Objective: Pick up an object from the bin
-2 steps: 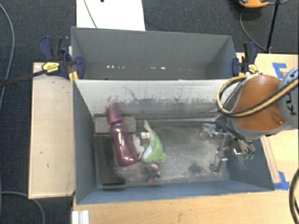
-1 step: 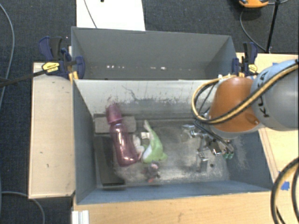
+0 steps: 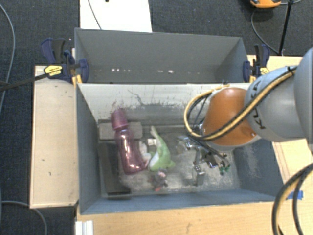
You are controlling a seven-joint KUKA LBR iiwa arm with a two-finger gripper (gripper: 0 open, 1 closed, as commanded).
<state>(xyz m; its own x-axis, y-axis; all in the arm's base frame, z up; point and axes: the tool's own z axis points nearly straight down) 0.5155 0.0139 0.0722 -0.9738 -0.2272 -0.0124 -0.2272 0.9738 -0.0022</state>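
Reaching in from the right, the big grey arm (image 3: 283, 106) bends down into the grey bin (image 3: 156, 58). A round orange cover (image 3: 227, 116) sits on its wrist, and yellow and black cables (image 3: 195, 106) loop around the cover. The gripper (image 3: 198, 173) hangs under the cover, low over the bare floor of the bin. It is a bit right of the middle and closer to the near wall than to the far one. It is too hard to see whether the gripper is spread wide or squeezed together.

The closest thing is a soft green lump (image 3: 161, 155). It lies to the left of the gripper, near it but not touching it. A small dark thing (image 3: 159, 180) with a bit of red lies just on the near side of the green lump.

A purple bottle (image 3: 126, 148) lies further left, with its cap pointing to the far wall. A small white thing (image 3: 145, 151) is tucked between the bottle and the green lump. A grey block (image 3: 105, 130) lies by the top of the bottle, near the far left corner of the floor.
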